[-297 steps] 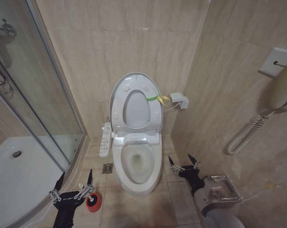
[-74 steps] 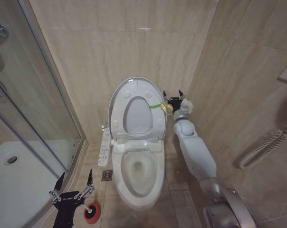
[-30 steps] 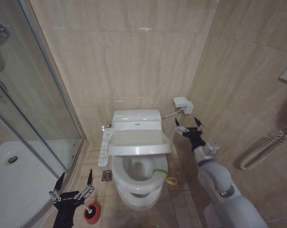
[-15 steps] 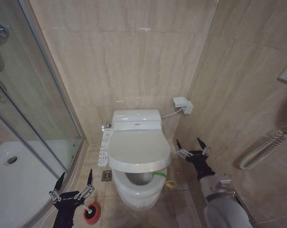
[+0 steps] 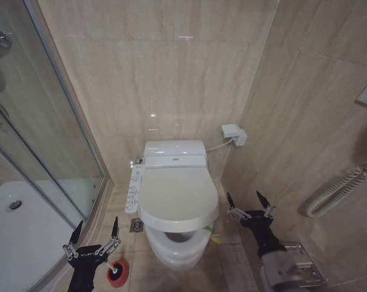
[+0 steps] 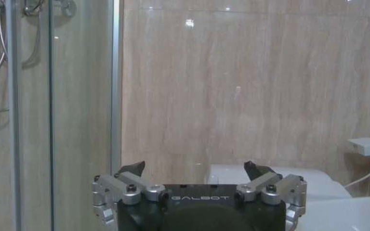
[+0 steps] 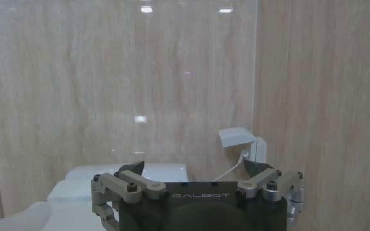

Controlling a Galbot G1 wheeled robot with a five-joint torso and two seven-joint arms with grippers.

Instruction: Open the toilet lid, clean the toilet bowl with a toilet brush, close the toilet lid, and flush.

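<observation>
Right end effector (image 5: 251, 204) spread beside toilet lid (image 5: 176, 198)

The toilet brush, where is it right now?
In the head view the toilet brush stands in its red holder on the floor, left of the toilet bowl, just beside the open left gripper.

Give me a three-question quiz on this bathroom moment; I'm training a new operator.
1. True or false: the toilet lid is raised against the wall.
2. Which gripper is beside the toilet bowl on the side nearer the wall socket? A left B right
3. Fill in: the red holder sits on the floor next to the ___ gripper.

Key: 1 false, it is lowered. 2 B, right gripper, jaws open. 3 left.
</observation>
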